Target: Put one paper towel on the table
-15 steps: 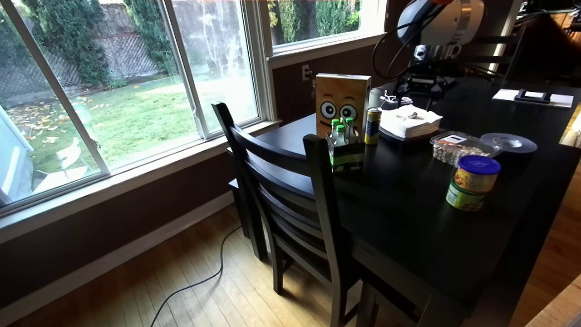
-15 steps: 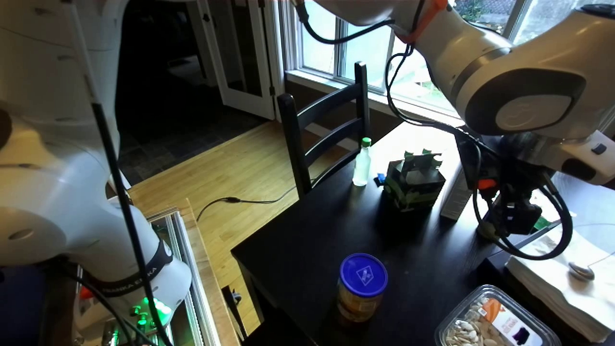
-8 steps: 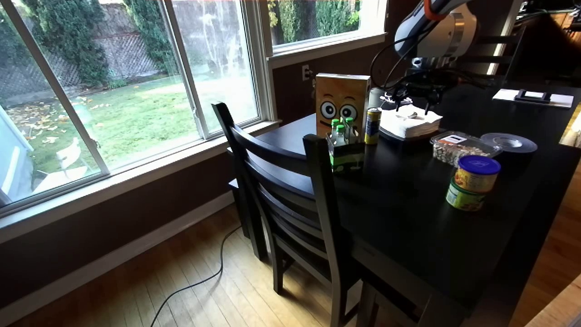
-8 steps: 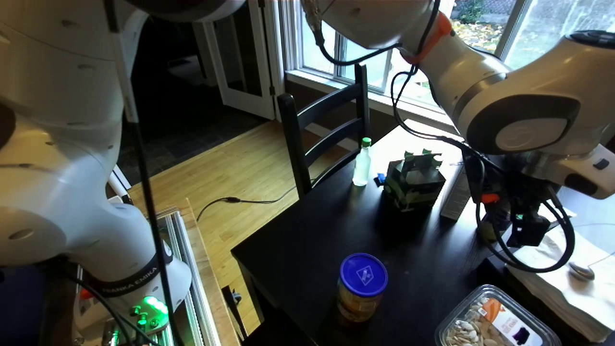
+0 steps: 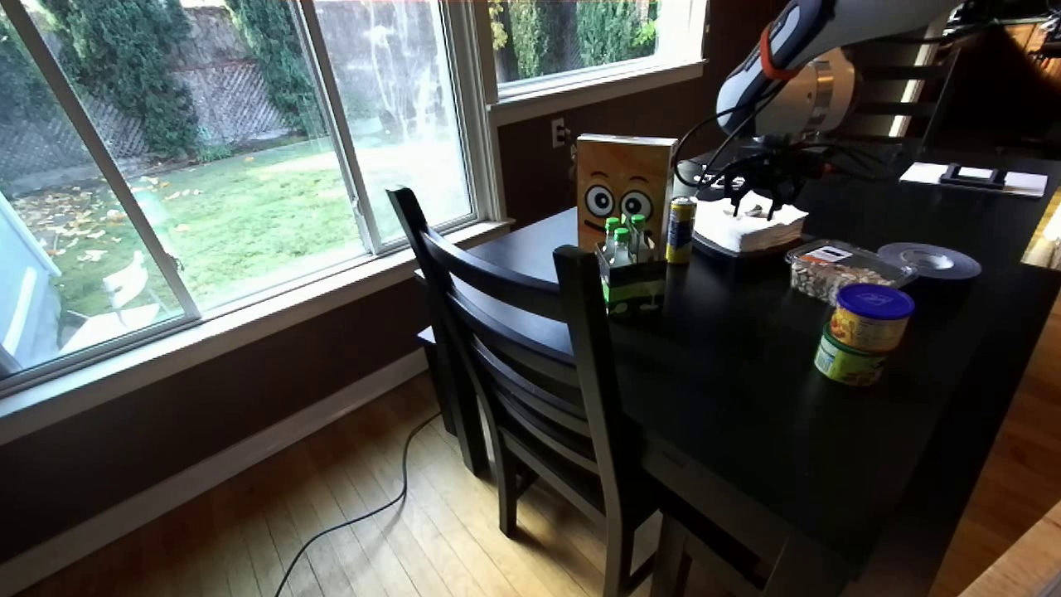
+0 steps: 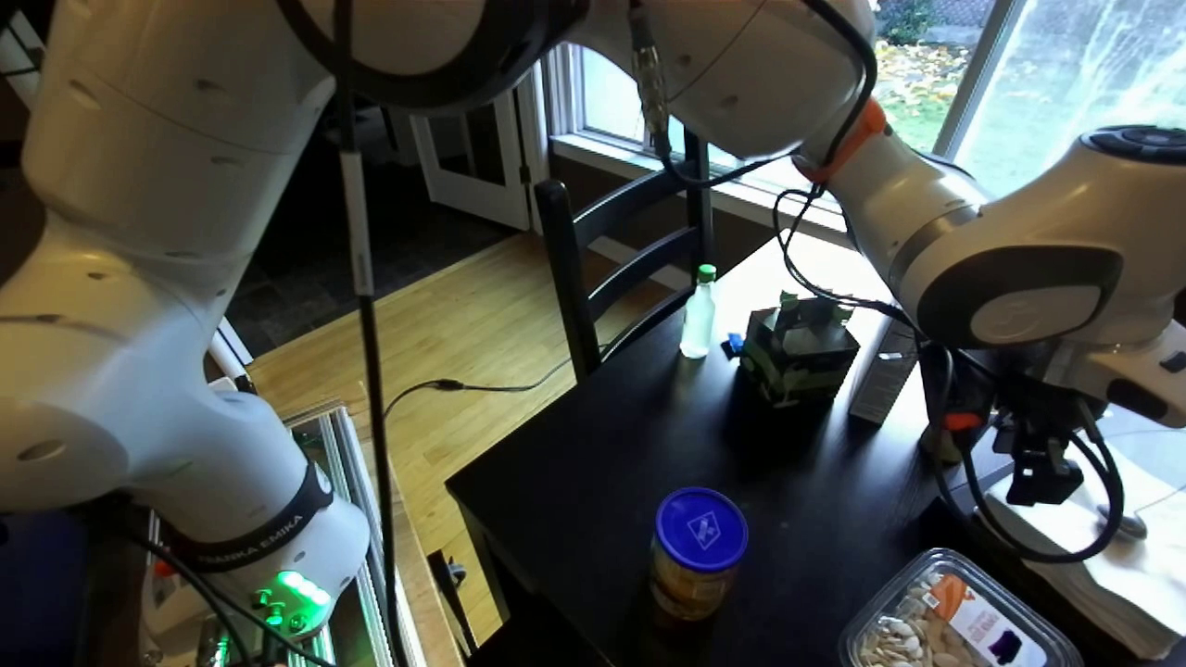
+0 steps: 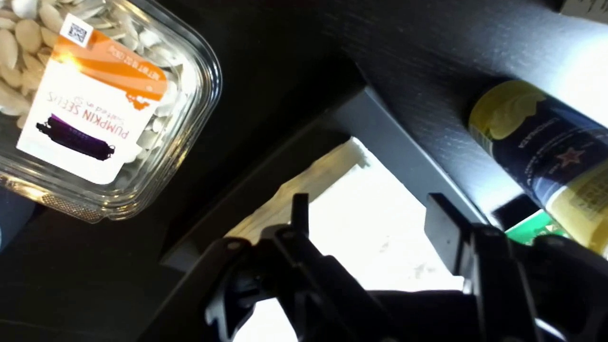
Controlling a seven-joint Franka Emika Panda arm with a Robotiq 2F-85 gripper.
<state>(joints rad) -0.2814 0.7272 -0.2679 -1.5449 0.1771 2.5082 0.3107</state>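
Observation:
A stack of white paper towels [image 5: 750,232] lies in a black holder on the dark table [image 5: 729,373]. It also shows in the other views [image 6: 1103,556] [image 7: 365,209]. No single paper towel shows apart from the stack; the top sheet is overexposed in the wrist view. My gripper [image 5: 754,211] is open and empty, just above the stack, pointing down. In the wrist view its two fingers [image 7: 365,206] stand apart on either side of the stack's top corner area. Whether the fingertips touch the paper, I cannot tell.
A metal weight [image 6: 1123,523] rests on the stack. A pumpkin seed box [image 6: 954,611], stacked cans [image 5: 866,332], a tape roll [image 5: 932,261], a yellow-blue can [image 5: 681,230], a bottle carrier [image 6: 799,357] and a box with eyes [image 5: 626,174] stand around it.
My gripper has come down toward the stack of paper towels, and the arm has lowered with it. The fingers have begun to close. The objects on the table have not moved.

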